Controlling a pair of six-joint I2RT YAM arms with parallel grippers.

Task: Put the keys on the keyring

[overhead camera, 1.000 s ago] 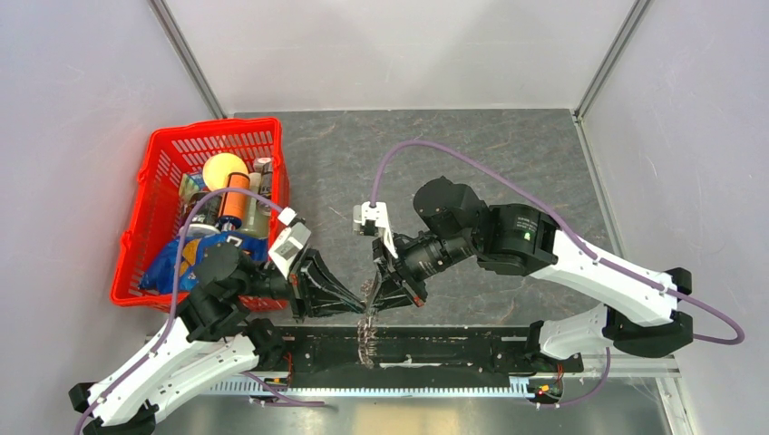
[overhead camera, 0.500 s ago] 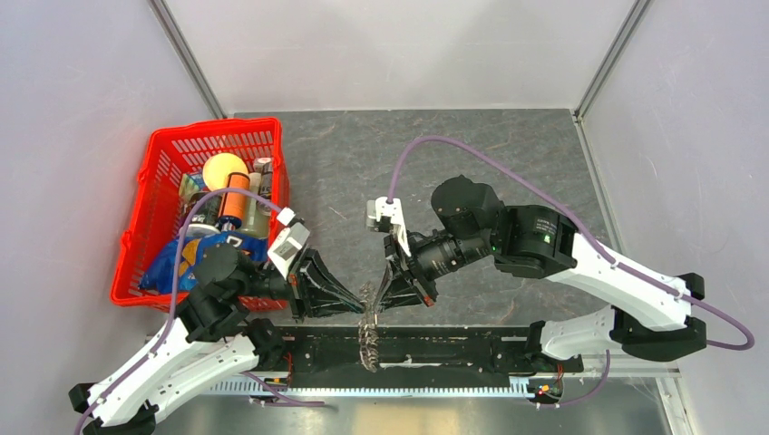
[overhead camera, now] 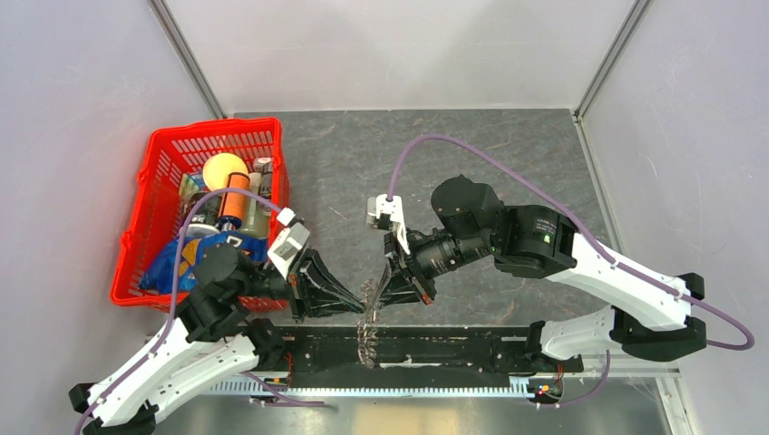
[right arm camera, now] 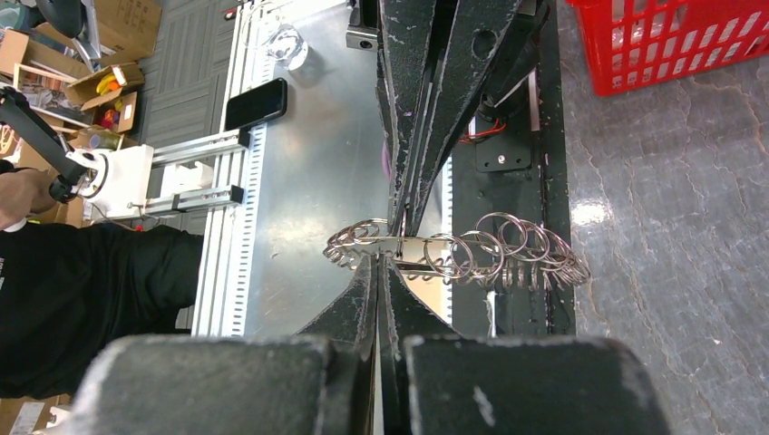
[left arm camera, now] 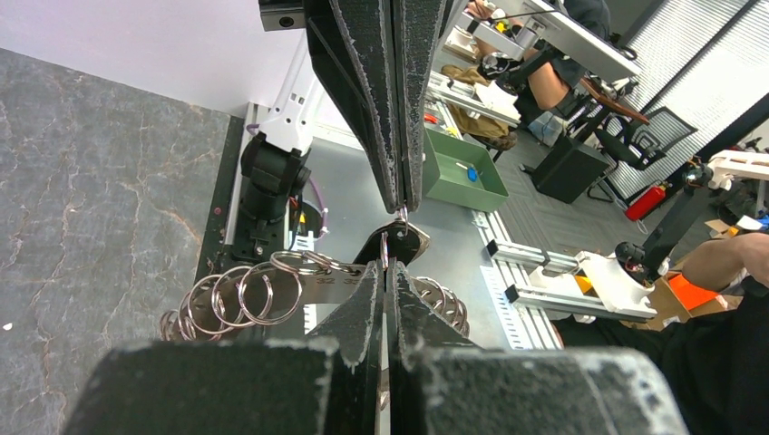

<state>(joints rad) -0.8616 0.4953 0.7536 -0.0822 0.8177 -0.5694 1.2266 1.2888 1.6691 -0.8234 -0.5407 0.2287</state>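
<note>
Left wrist: I see the left gripper (left arm camera: 385,270) clamped on the keyring (left arm camera: 243,295), shiny coiled steel loops; the right gripper (left arm camera: 400,207) pinches the small dark key (left arm camera: 404,243).

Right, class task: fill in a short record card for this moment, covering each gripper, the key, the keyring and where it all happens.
left gripper: shut, pinching the keyring's flat metal piece
right gripper: shut, tips on the small dark key
key: at the meeting fingertips, against the keyring; threaded or not, cannot tell
keyring: bunch of metal rings, held up between both grippers
place: by the near edge of the table
also present: red basket, filled, on the left
</note>
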